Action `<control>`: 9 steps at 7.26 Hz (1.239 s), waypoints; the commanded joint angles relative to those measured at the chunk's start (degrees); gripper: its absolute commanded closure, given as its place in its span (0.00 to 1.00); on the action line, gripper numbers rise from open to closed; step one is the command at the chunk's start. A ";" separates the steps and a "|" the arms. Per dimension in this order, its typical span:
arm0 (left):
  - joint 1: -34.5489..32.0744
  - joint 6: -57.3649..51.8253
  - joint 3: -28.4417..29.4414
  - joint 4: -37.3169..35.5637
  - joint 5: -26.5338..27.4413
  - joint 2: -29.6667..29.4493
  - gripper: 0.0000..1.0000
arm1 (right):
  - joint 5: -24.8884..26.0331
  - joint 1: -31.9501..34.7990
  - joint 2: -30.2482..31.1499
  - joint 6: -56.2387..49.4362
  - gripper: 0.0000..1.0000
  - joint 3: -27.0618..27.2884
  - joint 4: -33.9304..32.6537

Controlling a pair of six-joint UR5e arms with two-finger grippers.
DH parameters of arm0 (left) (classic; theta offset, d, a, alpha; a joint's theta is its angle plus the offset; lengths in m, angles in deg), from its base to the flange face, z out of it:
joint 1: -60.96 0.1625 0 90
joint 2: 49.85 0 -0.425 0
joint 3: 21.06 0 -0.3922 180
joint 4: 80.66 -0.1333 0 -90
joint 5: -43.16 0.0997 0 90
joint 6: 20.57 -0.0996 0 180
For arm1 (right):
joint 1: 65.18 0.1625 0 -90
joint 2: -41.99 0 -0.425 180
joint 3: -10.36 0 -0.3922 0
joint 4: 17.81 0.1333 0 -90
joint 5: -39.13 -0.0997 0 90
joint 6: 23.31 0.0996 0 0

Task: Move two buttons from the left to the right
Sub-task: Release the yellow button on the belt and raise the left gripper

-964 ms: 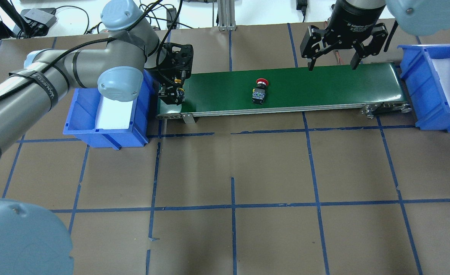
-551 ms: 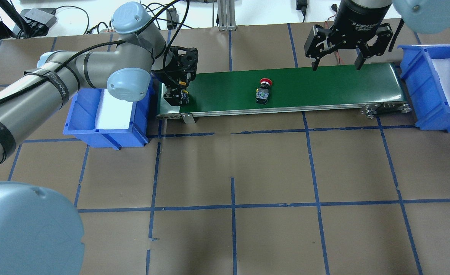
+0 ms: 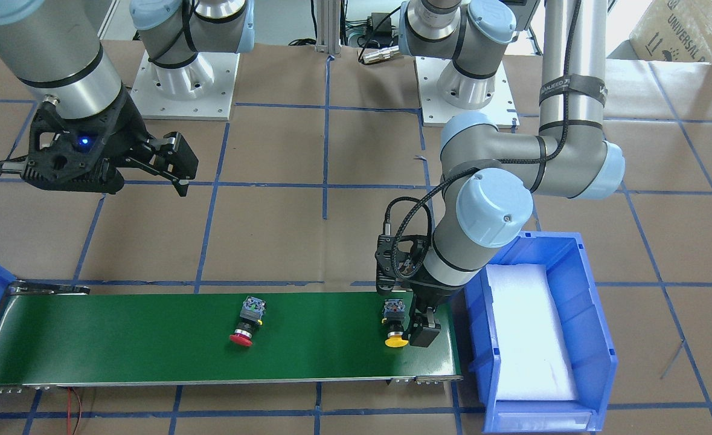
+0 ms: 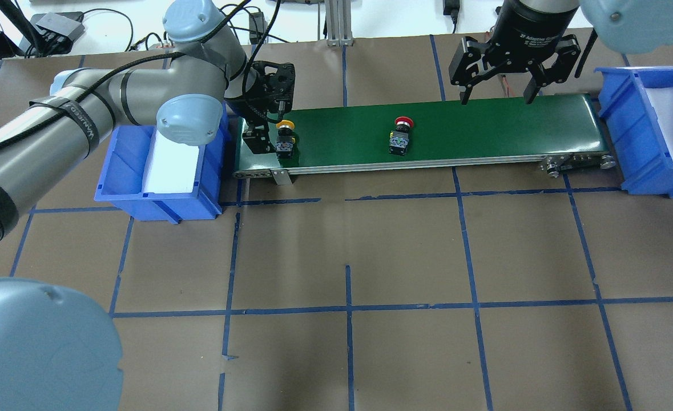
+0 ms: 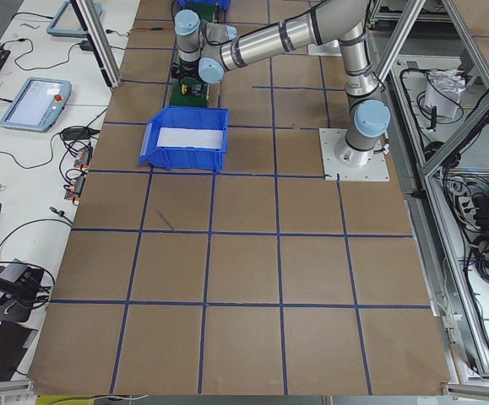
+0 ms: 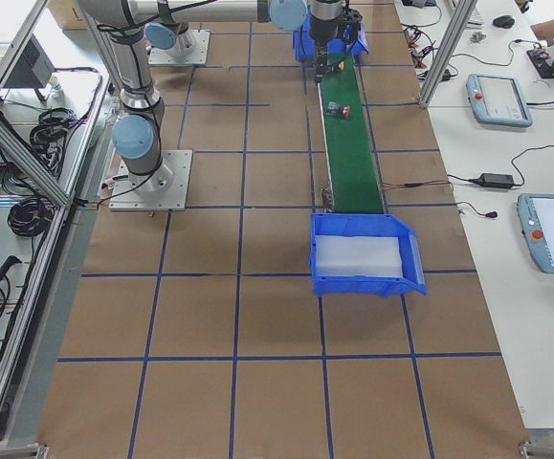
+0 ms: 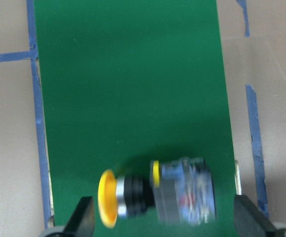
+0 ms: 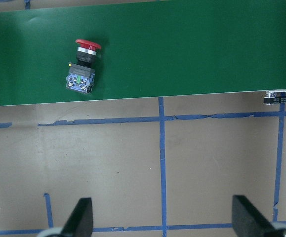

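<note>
Two buttons on green belt (image 4: 484,131), long axes across it: yellow button (image 4: 284,140) at left end between released left claw (image 4: 265,136) fingers; red button (image 4: 400,137) mid-belt, short of released right claw (image 4: 498,96)

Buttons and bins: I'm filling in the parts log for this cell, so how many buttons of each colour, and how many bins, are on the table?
Red button: 1
Yellow button: 1
Blue bin: 2
Total: 4
</note>
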 commanded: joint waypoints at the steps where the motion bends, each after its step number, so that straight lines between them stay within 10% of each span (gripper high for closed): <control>1: 0.02 0.32 0.25 9.10 0.34 6.19 0.01 | -0.01 -0.09 -0.03 -0.03 0.00 0.64 -1.14; 5: -0.07 21.07 -1.85 32.58 4.81 24.92 0.01 | -0.01 -0.79 -2.13 -1.53 0.00 1.61 -2.82; 9: 0.10 72.71 -2.56 32.45 10.19 27.67 0.00 | 0.24 -0.70 -7.14 -0.91 0.00 1.34 -9.58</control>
